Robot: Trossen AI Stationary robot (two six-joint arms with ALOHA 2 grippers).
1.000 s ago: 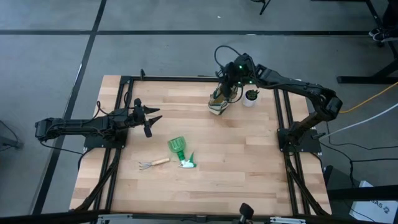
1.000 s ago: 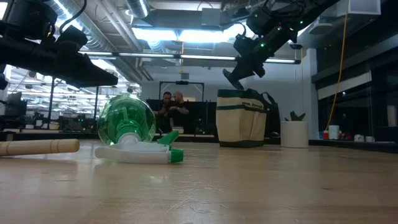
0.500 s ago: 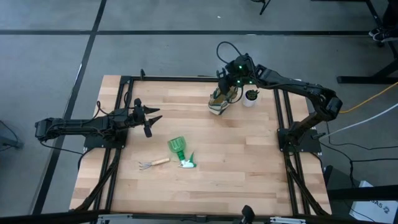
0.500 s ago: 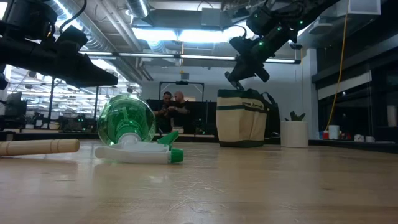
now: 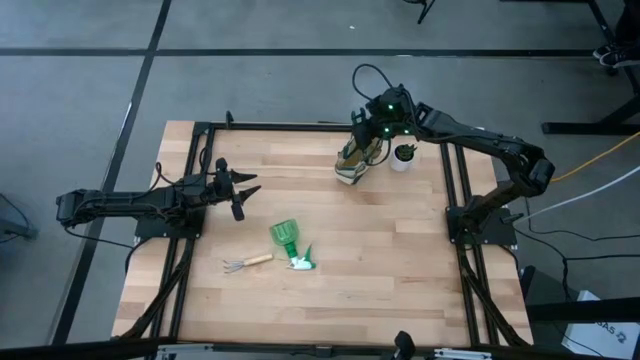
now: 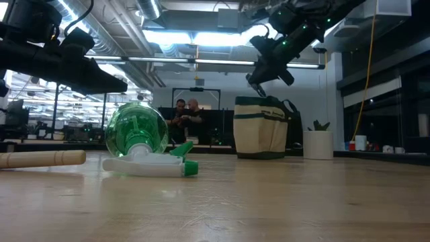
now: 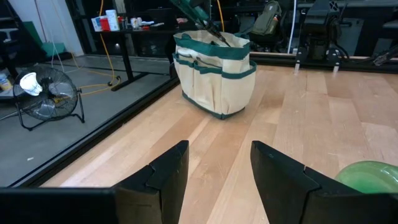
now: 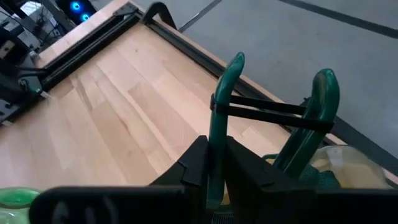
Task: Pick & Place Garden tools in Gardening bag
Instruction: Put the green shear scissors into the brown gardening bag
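The gardening bag (image 5: 350, 165) (image 6: 261, 128) (image 7: 214, 74) stands upright on its base at the table's far side. My right gripper (image 5: 363, 138) (image 6: 255, 82) (image 8: 216, 143) hovers just above its mouth, shut on green-handled pruning shears (image 8: 273, 112). In the left wrist view the shears (image 7: 200, 17) slant down into the bag. The green spray bottle and the wooden-handled rake (image 5: 248, 262) lie mid-table. My left gripper (image 5: 250, 185) (image 7: 214, 152) waits open at the left. My right gripper pinches one green handle of the shears (image 8: 216, 127) between its two fingers, on the handle's lower part. The fingers slant down from the table's far right. Both handle ends, joined by a dark strap (image 8: 267, 109), rise past the fingertips. The blades are hidden below the fingers.
A small white pot with a plant (image 5: 403, 155) (image 6: 318, 142) stands right beside the bag, toward the table's right edge. Black frame rails (image 5: 455, 190) run along both table sides. Two people stand in the room beyond the table (image 6: 186, 114).
My right gripper has rolled at the wrist while staying over the bag's mouth. The left arm and the tools on the table have not moved.
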